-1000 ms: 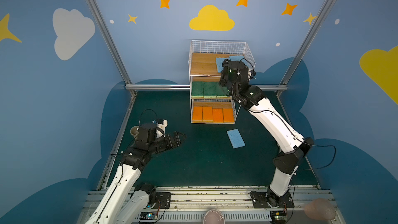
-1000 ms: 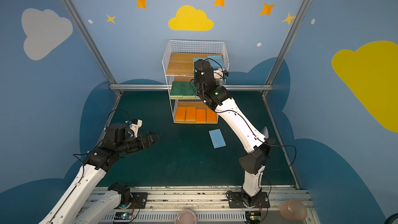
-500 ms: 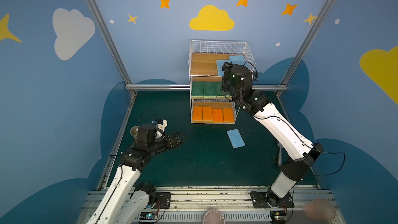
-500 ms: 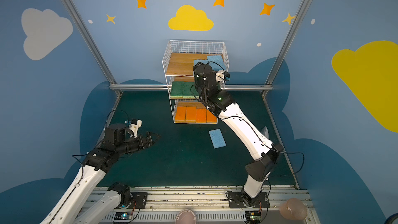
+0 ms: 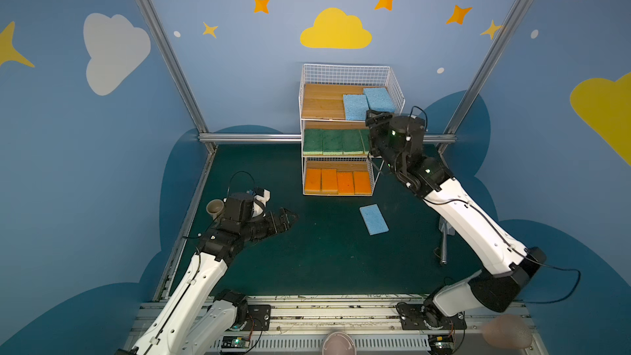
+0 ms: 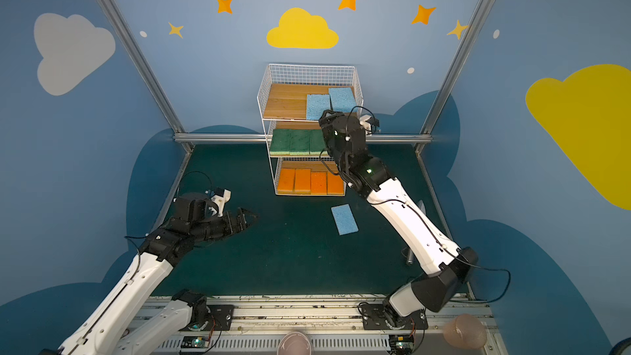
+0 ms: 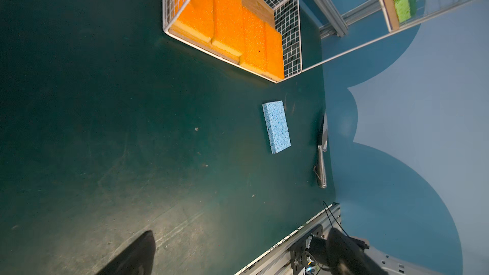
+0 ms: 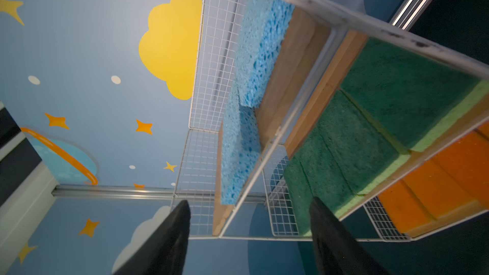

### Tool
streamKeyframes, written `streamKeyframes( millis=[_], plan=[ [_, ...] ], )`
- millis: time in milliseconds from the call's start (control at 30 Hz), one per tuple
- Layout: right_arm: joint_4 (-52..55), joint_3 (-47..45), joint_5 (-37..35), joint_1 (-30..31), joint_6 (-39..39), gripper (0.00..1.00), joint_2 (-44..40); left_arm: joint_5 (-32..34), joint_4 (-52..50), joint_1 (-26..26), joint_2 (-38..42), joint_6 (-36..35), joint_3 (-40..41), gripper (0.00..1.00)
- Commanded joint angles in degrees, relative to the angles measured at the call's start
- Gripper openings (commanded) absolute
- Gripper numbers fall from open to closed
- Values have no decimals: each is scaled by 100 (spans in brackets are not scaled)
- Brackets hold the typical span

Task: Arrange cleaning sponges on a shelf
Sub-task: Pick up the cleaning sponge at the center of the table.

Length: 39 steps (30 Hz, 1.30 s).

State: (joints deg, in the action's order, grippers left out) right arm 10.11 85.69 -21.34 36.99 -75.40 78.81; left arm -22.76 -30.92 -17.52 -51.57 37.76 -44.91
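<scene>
**Sponges on shelf: ten in, one blue on the mat**

Shelf [image 5: 345, 75] stands at the far middle of the mat [image 5: 307, 268], back against the rail

Top tier: two blue sponges [image 5: 355, 106] on the right half, touching. The right-hand one sits farther back and a little askew

Middle tier: green sponges [image 5: 333, 141] in a row, dark face up, pale edge to the front. The right arm hides the right end of the row in both top views

Bottom tier: four orange sponges [image 5: 338, 182] side by side, yellow edge showing at the front

Loose blue sponge [image 5: 374, 219] lies flat on the mat, just near of the shelf's right front corner, apart from everything

Right gripper [image 8: 248, 205] is raised at the shelf's right front corner, about level with the top tier's front edge. Its jaws stand apart with nothing between them. Cannot tell whether it touches the wire

Left gripper [image 5: 286, 218] is low over the near-left mat, pointing right, well apart from the loose sponge. Its jaws are spread wide and hold nothing

Beige cup [image 5: 215, 207] stands at the left mat edge, just beside the left wrist. Metal tool [image 5: 444, 244] lies along the right edge of the mat
</scene>
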Motion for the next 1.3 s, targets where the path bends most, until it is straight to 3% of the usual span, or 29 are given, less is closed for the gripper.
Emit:
streamKeyframes(
  millis=[0,100,300,467,600,733,1000,1267],
  plan=[
    [-455,-1022,1093,-378,1003,65,-794,176,355,-245,-326,-73,-116,99],
    [-73,-2021,1791,-805,1004,61,-1513,364,715,-545,-726,27,-85,99],
    [195,-4178,2503,-1590,206,54,-2860,748,1405,-1019,-1579,198,-212,99],
    [73,-5370,3419,-1964,-219,54,-3003,904,1728,-1201,-2072,349,-296,99],
    [-69,-6009,3525,-2007,-401,53,-3071,1075,1844,-1239,-2288,411,-294,99],
    [-299,-6342,3559,-2012,-511,51,-2940,1132,1956,-1253,-2442,467,-237,99],
    [-1180,-6620,3938,-2038,-914,48,-1828,1147,2150,-1254,-2550,555,-64,99],
    [-1215,-6193,4259,-2128,-764,46,-798,1115,2313,-1243,-2797,601,50,99]
  ],
)
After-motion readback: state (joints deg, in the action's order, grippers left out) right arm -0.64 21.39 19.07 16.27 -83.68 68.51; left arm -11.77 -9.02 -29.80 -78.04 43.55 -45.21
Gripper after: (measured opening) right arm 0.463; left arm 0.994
